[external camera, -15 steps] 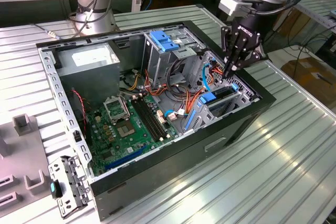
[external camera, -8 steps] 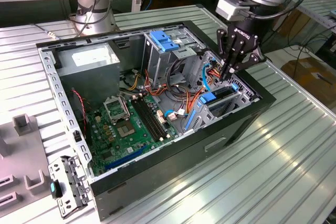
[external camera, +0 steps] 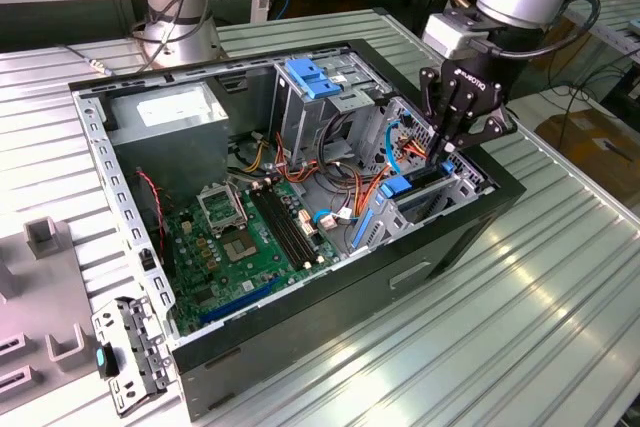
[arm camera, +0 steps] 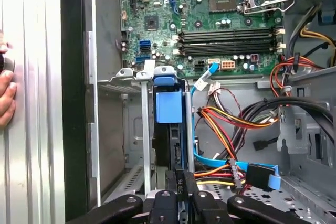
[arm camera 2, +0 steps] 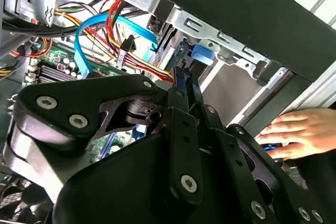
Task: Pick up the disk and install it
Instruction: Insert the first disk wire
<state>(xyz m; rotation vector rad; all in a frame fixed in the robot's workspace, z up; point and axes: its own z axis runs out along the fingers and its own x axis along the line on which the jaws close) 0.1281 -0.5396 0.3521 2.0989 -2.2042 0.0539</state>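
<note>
Open computer case (external camera: 120, 147) on the ribbed tabletop (external camera: 560, 277), with green motherboard (external camera: 250, 237) at its floor, well off from the tool (external camera: 447, 152) toward the exterior view's left. Tool fingers narrow, pinched on the edge of the disk (arm camera: 169, 129), held upright in the metal drive bay (arm camera: 134, 129) directly beneath the tool. Just beyond the tool, orange and blue cables (arm camera: 226, 124); outside the case wall, a person's hand (arm camera 2: 299, 132).

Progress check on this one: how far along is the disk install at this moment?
Done: the disk already stands on edge inside the drive cage of the open case. In hand: the end effector looks closed on the disk's near edge. Left: letting go; whether the disk is fully seated cannot be told.
</note>
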